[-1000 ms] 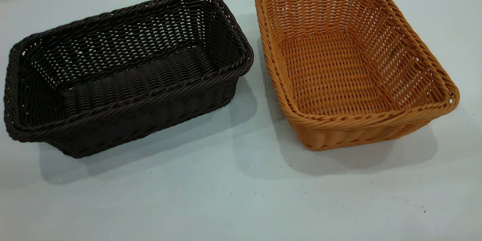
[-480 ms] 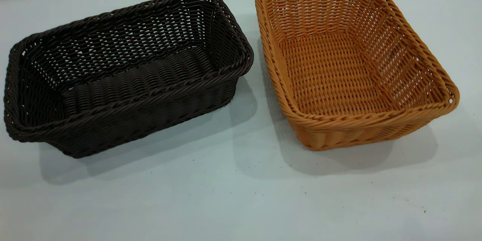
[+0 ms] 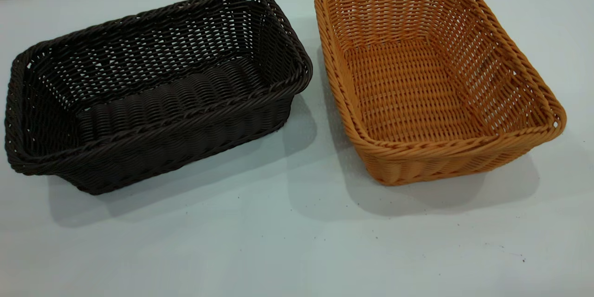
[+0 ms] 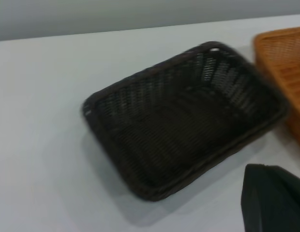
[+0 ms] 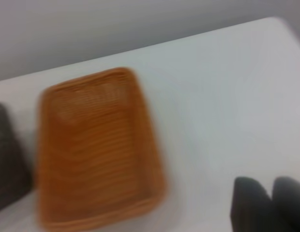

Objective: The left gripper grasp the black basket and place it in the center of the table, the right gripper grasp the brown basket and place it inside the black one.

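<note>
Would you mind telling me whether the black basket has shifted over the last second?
No. The black basket keeps the same gap from the brown basket beside it.

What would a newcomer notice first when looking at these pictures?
Two empty wicker baskets stand side by side on the white table, close but apart. The black basket is on the left and the brown basket on the right. No arm appears in the exterior view; each wrist view shows only a dark part of its gripper at the picture's edge, away from the baskets.

dark woven black basket [image 3: 153, 93], orange-tan brown basket [image 3: 431, 83]
</note>
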